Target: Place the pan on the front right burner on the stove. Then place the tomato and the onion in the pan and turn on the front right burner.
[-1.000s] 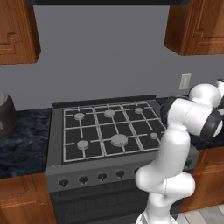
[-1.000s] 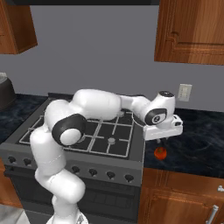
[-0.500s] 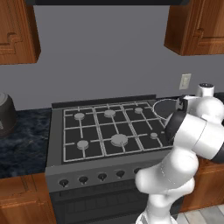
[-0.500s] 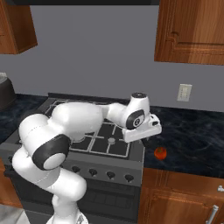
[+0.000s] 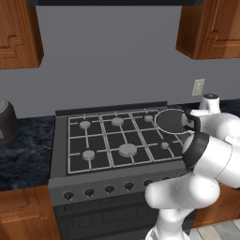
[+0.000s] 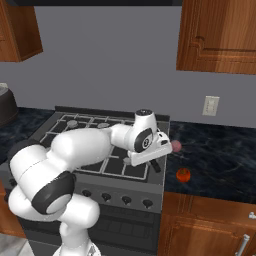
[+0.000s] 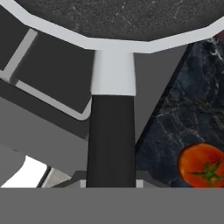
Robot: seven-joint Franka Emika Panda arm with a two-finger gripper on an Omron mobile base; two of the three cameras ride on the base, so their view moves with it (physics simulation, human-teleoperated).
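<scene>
At the right of the left base view, the pan hangs over the right edge of the stove, above the grates. The gripper is clamped on its dark handle, seen in the middle of the hand view. It seems to be carried and not yet set on the front right burner. Right of the stove, the tomato and onion wait on the counter. Both must go in the pan, then the burner needs turning on.
</scene>
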